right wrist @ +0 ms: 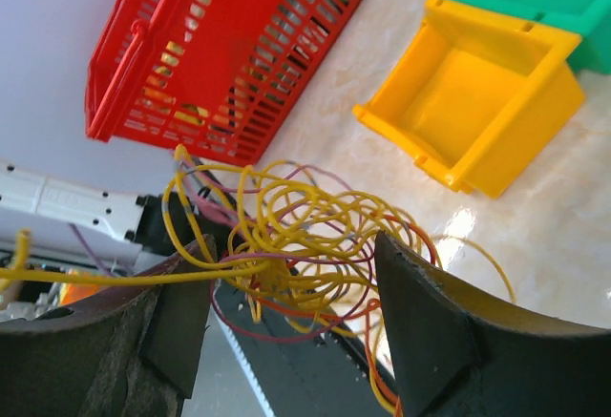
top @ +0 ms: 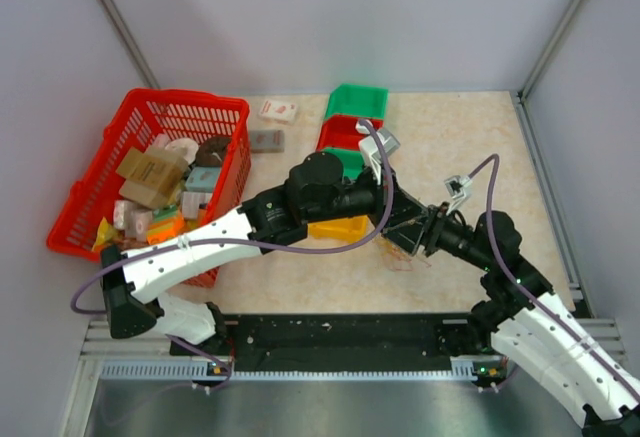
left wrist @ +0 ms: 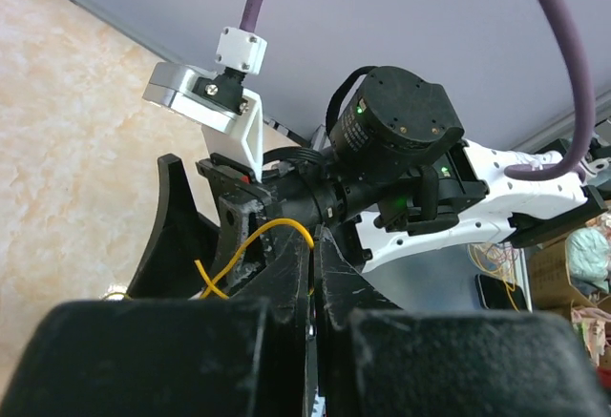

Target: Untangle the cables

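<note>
The cables [right wrist: 315, 212] are one knotted yellow-and-red ball, so nearly all the untangling looks left to do. The ball hangs between the fingers of the right gripper [right wrist: 291, 250], spread wide and holding nothing. The left gripper [left wrist: 313, 255], clamped tight, seems to pinch one yellow strand [left wrist: 272, 226] at its tips.

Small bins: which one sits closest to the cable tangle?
The yellow bin, right next to the cables; the red bin and green bins stand farther back.

left claw [left wrist: 313, 288] pressed closed, right claw [right wrist: 289, 245] parted wide, the 2 facing each other closely.
</note>
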Controlling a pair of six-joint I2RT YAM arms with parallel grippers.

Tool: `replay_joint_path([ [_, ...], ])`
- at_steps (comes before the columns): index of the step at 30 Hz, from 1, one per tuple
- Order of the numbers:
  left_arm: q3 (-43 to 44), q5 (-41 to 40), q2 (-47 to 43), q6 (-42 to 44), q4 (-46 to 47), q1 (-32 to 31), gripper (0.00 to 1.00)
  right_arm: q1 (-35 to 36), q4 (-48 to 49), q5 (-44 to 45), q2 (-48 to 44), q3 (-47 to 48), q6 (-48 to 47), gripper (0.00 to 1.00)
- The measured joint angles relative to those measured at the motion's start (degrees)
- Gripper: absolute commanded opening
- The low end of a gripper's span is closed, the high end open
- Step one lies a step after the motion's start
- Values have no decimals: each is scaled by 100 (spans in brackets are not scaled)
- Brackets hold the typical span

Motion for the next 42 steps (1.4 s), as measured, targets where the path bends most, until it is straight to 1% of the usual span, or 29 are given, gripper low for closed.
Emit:
replay_joint_path([
  [3, 0, 13, -2, -13, 55, 0, 0, 2, 140, 310, -2, -107, 90, 65],
  [6, 0, 17, -13, -26, 81, 0, 0, 2, 140, 682, -4, -111, 144, 49],
  [8, 0, 17, -24, -31, 90, 0, 0, 2, 125, 946, -35, -111, 212, 41],
  [10, 0, 33, -44, -33, 87, 0, 0, 2, 127, 1137, -70, -111, 286, 40],
  [12, 0, 42, -79, -26, 85, 0, 0, 2, 146, 1283, -116, -144, 343, 35],
  [15, 0, 63, -162, 17, 81, 0, 0, 4, 133, 1502, -190, -337, 411, 24],
  [18, 0, 164, -323, 120, 48, 0, 0, 2, 136, 1698, -229, -682, 557, 23],
  [21, 24, 275, -592, 299, 7, 2, 0, 4, 101, 1963, -232, -1054, 754, 26],
  [24, 107, 271, -800, 518, -374, 22, 0, 42, 190, 2232, -227, -1121, 997, 28],
  [27, 490, 201, -861, 831, -778, 33, 0, 39, 225, 2664, -129, -1147, 1294, 28],
  [29, 807, 24, -907, 1128, -1263, 44, 0, 39, 339, 2809, -9, -1141, 1519, 29],
  [30, 962, -59, -914, 1266, -1495, 50, 0, 35, 422, 2889, 57, -1132, 1648, 31],
  [32, 1215, -214, -914, 1499, -1829, 55, 0, -15, 466, 3018, 234, -1080, 1897, 40],
  [33, 1305, -262, -914, 1569, -1923, 55, 0, -70, 448, 3093, 343, -1054, 1989, 47],
  [34, 1436, -334, -914, 1679, -2059, 55, 0, -118, 428, 3132, 433, -1043, 2048, 58],
  [35, 1561, -396, -914, 1755, -2194, 55, 0, -162, 402, 3167, 546, -1014, 2085, 64],
  [37, 1749, -417, -916, 1840, -2188, 52, 0, -214, 168, 3355, 684, -986, 2090, 66],
  [38, 1882, -415, -940, 1858, -2026, 46, 0, -278, -98, 3449, 750, -1010, 2006, 67],
  [40, 2072, -413, -1093, 1867, -1637, 33, 0, -380, -636, 3545, 844, -1040, 1777, 73],
  [42, 2149, -428, -1322, 1867, -1325, 31, 0, -389, -1021, 3630, 780, -1040, 1644, 74],
])
